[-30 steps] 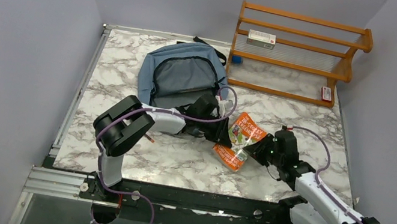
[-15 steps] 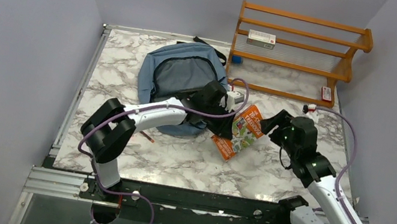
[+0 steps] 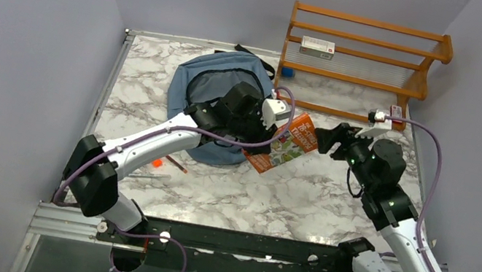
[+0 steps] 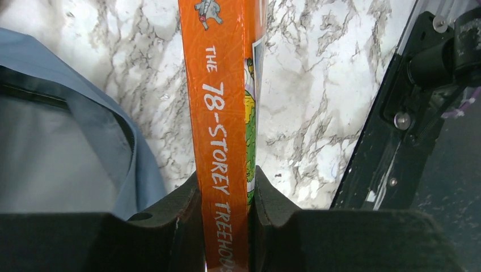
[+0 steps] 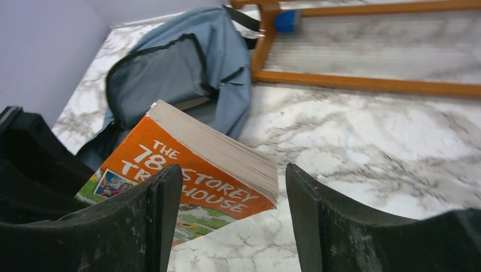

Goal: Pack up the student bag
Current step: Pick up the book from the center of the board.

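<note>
**A:** What does the left gripper (image 4: 226,184) hold?

**B:** It is clamped on a book (image 4: 222,102), an orange paperback, with one finger on each cover. The spine runs away from the camera and reads "The 78-Storey Treehouse".

**A:** How does the book sit?

**B:** It is tilted, with its pale page edge raised. It lies just beside the right edge of the bag (image 3: 213,83). I cannot tell whether its low corner touches the table (image 3: 330,203).

**A:** And the right gripper (image 5: 231,170)?

**B:** Its jaws stand wide apart with nothing between them. It points at the book from the right, near it but not touching it.

**A:** Where is the bag?

**B:** It lies flat on the far left-centre of the marble table — dusty blue, with a grey inside and a dark zipper. The left arm reaches across its near part. A black strap shows at its far end.

**A:** What else is out there?

**B:** A wooden rack (image 3: 360,67) stands at the far right, just right of the bag. A white box (image 3: 317,46) sits on its upper shelf and a small red item (image 3: 396,114) sits at its right foot. Near the left arm, a pencil (image 3: 176,163) and a small orange thing (image 3: 157,163) lie on the table.
</note>
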You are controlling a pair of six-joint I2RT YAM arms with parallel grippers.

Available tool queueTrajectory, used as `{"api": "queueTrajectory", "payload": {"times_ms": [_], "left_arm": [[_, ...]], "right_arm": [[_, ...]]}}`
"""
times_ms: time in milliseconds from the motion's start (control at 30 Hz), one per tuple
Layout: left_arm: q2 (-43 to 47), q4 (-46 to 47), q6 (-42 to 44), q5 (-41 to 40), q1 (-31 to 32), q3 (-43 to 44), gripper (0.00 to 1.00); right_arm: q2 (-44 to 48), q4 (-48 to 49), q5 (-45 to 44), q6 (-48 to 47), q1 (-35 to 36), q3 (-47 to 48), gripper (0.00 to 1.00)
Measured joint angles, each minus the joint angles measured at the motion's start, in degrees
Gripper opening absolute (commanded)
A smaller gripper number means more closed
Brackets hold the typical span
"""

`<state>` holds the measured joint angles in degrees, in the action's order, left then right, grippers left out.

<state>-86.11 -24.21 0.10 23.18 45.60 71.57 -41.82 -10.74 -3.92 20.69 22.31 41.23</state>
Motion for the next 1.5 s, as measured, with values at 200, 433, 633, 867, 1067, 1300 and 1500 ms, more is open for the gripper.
{"api": "queueTrajectory", "payload": {"times_ms": [200, 433, 633, 867, 1067, 1300, 1500], "left_arm": [[6.0, -1.3, 7.0, 0.7, -1.8, -1.6, 0.00], [13.6, -1.2, 14.2, 3.0, -4.9, -6.2, 0.00], [17.7, -1.9, 20.5, 6.4, -5.0, -9.1, 0.00], [20.9, -2.6, 27.3, 9.2, -5.1, -9.3, 0.00], [22.8, -4.7, 33.6, 11.9, -5.2, -9.5, 0.00], [21.3, -8.4, 38.5, 12.2, -5.5, -8.1, 0.00], [18.9, -11.5, 40.9, 11.8, -5.5, -6.4, 0.00]], "right_arm": [[-2.5, 5.1, 12.3, -7.7, 0.0, 2.5, 0.72], [-6.4, 10.9, 30.0, -17.0, 0.0, 5.7, 0.74], [-7.1, 13.3, 41.8, -24.7, 0.0, 5.6, 0.77], [-5.7, 15.4, 49.7, -32.4, 0.1, 5.6, 0.77], [-7.3, 13.2, 56.2, -35.2, 0.2, 7.9, 0.75], [-15.7, -1.4, 63.6, -40.9, 0.2, 17.0, 0.68], [-17.9, -10.6, 63.8, -44.6, 0.2, 18.0, 0.65]]}}
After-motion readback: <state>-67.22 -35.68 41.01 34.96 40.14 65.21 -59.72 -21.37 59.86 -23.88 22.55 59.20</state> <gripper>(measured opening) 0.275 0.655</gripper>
